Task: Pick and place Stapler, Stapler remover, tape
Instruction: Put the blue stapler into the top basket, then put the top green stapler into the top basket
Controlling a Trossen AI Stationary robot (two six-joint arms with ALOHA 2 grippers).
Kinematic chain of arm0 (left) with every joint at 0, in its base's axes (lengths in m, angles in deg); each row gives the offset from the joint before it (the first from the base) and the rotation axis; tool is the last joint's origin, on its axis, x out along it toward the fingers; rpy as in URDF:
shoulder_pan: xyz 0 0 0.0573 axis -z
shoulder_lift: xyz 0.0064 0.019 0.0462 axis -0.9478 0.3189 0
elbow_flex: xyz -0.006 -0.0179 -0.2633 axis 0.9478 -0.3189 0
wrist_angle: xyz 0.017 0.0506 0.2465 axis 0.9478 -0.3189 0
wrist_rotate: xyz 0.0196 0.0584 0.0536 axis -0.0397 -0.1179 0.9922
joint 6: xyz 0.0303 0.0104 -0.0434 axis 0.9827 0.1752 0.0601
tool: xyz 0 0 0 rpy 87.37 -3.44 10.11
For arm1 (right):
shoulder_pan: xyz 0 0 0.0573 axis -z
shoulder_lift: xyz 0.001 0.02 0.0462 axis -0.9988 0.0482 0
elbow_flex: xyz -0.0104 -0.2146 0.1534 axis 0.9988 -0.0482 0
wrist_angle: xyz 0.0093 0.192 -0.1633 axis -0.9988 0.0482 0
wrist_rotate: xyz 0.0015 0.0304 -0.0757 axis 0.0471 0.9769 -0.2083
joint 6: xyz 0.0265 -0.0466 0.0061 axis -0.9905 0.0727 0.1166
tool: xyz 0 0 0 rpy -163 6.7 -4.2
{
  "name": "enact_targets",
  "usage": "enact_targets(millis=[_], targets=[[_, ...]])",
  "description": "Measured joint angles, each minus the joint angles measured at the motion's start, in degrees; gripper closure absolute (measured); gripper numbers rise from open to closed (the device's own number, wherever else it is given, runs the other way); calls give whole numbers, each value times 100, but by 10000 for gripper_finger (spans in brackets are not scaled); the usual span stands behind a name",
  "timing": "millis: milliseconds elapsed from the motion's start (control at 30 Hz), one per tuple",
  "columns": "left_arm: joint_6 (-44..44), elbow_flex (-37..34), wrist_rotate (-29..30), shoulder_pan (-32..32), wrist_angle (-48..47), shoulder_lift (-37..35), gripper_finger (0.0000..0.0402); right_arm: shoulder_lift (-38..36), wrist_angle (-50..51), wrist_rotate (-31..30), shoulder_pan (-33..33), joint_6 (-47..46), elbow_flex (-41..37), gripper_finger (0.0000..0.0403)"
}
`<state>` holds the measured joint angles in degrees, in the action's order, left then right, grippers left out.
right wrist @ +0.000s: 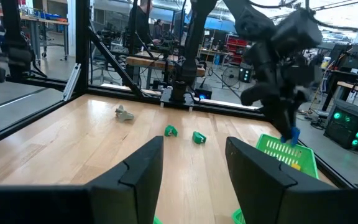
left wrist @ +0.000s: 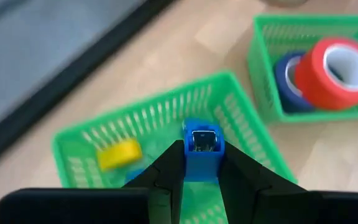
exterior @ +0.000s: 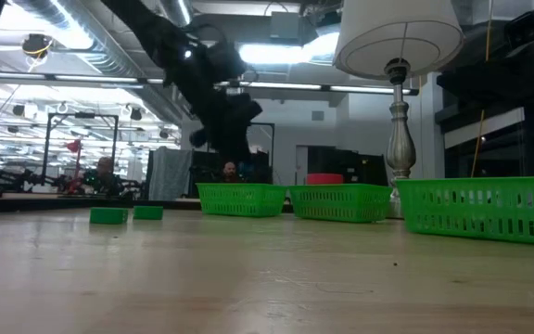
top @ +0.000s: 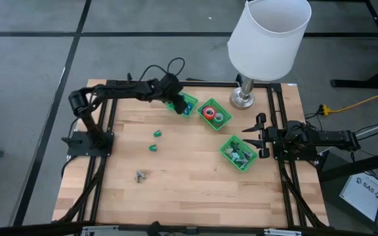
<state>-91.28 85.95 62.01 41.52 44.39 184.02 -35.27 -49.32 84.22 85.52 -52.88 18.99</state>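
Note:
My left gripper (left wrist: 202,163) is shut on a small blue stapler (left wrist: 201,148) and hangs over the far-left green tray (top: 188,99), which holds a yellow piece (left wrist: 119,153). The right wrist view shows the blue stapler (right wrist: 293,134) just above that tray (right wrist: 286,152). The middle tray (top: 214,122) holds a red tape roll (left wrist: 337,73) leaning on a blue one (left wrist: 287,81). Two small green staplers (top: 154,141) and a grey staple remover (top: 141,175) lie on the wood. My right gripper (top: 255,137) waits open at the table's right edge. My left gripper pinches the blue stapler between its two fingers (left wrist: 167,169), one on each long side (left wrist: 190,163). The fingers point down from above. The stapler's metal-faced end (left wrist: 204,140) sticks out past the fingertips, and it is lifted clear over the tray.
A third green tray (top: 238,152) with several small pieces sits near my right gripper. A lamp with a white shade (top: 269,36) stands on its metal base (top: 243,99) at the far edge, beside the middle tray. Bare wood lies toward the near edge (top: 195,196).

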Motion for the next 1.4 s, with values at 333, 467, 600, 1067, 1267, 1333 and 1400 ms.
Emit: enact_targets(millis=[333,467,600,1067,1267,1333,1400], targets=[[-110,-2,-559,-247,-659,110,310,-2,0,-1,-2,0,-1,224],[-110,-2,-661,-294,-736,106,279,0,0,0,-2,0,0,224],[-10,-2,-715,-331,-795,28,251,-1,0,0,0,0,0,224],[636,-4,-777,-258,-1720,-1479,253,-2,0,1,0,0,-1,224],[789,-4,-261,120,-2560,-2196,264,-2,0,0,0,0,-1,224],[785,-4,-137,267,-2866,-2388,266,0,0,0,0,0,0,224],[754,-4,-54,412,-3187,-2536,267,0,0,0,-1,0,0,224]])
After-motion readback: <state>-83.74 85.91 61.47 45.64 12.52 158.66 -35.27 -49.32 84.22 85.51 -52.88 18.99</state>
